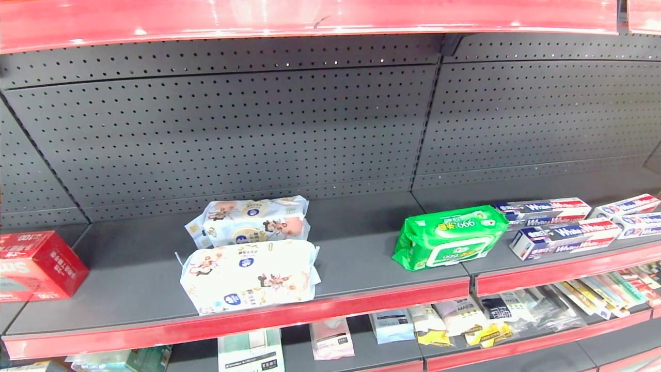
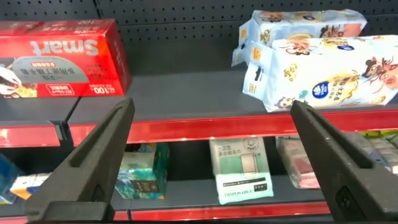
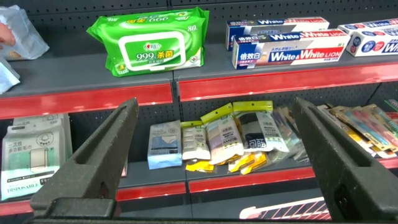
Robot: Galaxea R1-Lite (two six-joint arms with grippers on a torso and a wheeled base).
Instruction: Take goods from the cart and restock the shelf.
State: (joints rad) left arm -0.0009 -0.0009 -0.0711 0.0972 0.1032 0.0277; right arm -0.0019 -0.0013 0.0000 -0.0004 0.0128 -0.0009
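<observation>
The grey shelf (image 1: pixel 361 248) has bare board along its back edge and in the gaps between the red box (image 1: pixel 36 266) at its left end, two white tissue packs (image 1: pixel 250 276) lying one behind the other at the front edge, and the green wet-wipe pack (image 1: pixel 449 236) at the panel joint. Toothpaste boxes (image 1: pixel 563 237) lie rightward. The left gripper (image 2: pixel 212 106) and right gripper (image 3: pixel 216 102) hang before the front edge, fingers spread wide, holding nothing.

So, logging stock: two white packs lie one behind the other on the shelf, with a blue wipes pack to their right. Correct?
No: the head view shows the wipes pack is green, not blue. The front white pack and rear white pack lie on the shelf as said.
</observation>
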